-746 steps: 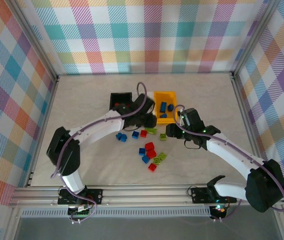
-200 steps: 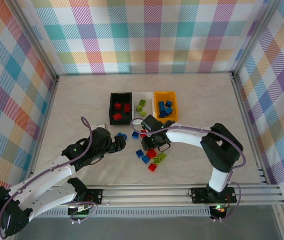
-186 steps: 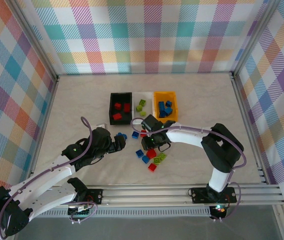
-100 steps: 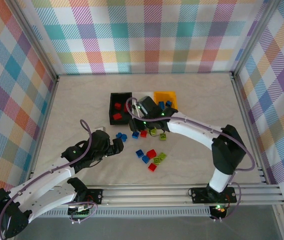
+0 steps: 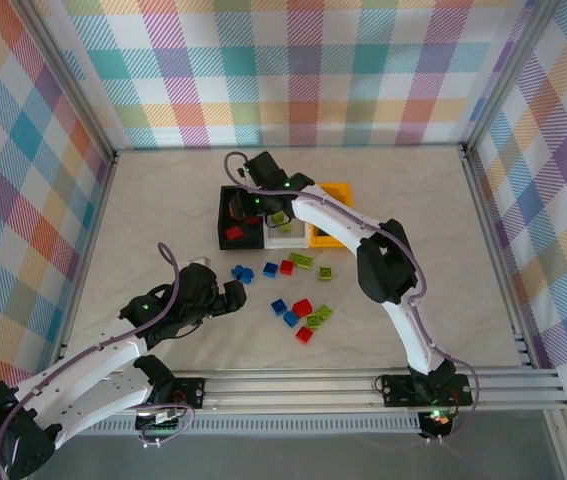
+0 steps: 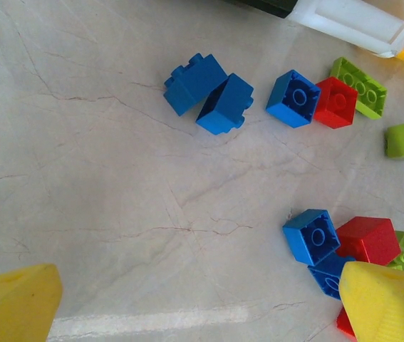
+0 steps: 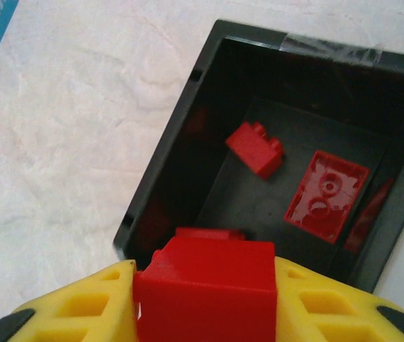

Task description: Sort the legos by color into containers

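Observation:
My right gripper [image 5: 256, 200] hangs over the black bin [image 5: 225, 216], shut on a red brick [image 7: 209, 303] held between its yellow fingers [image 7: 73, 310]. Inside that bin [image 7: 164, 153] lie a small red brick [image 7: 255, 147] and a flat red one [image 7: 326, 194]. The white bin [image 5: 285, 239] and the orange-yellow bin [image 5: 339, 188] stand to its right, partly hidden by the arm. Loose bricks lie on the table: a blue pair [image 6: 209, 92], a blue [image 6: 293, 97], a red [image 6: 335, 102], limes [image 6: 358, 87], and a cluster [image 5: 302, 312]. My left gripper [image 5: 238, 295] is open, low, left of them.
The plaid walls and metal frame rails [image 5: 93, 200] close in the table on three sides. The right arm [image 5: 383, 260] stretches across the table's right half, above the bins. Bare marbled table [image 6: 102, 199] lies under the left gripper.
The right gripper has carried a red brick from the loose pile up to above the black bin. The left arm has drawn back from the bins.

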Tool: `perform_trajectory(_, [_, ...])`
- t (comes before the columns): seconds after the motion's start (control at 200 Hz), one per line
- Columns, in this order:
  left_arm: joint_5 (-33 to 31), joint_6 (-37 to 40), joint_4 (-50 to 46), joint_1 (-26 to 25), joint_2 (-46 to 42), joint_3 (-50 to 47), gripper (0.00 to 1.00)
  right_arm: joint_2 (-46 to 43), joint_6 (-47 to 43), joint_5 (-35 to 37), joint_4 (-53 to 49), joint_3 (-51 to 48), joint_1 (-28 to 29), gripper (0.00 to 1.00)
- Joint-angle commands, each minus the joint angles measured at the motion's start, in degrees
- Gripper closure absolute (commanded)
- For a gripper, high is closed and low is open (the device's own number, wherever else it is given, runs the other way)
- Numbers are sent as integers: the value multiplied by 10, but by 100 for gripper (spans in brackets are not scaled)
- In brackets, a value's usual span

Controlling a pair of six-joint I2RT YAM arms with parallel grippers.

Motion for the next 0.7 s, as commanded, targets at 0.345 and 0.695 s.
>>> perform_trajectory(0.345, [12,14,-8,7,20,14,0,-46,-18,-8,-27,13,-2,40])
perform_trajectory(0.695, [90,45,65,6,116,31,8,-241,3,-10,77,-284,-3,39])
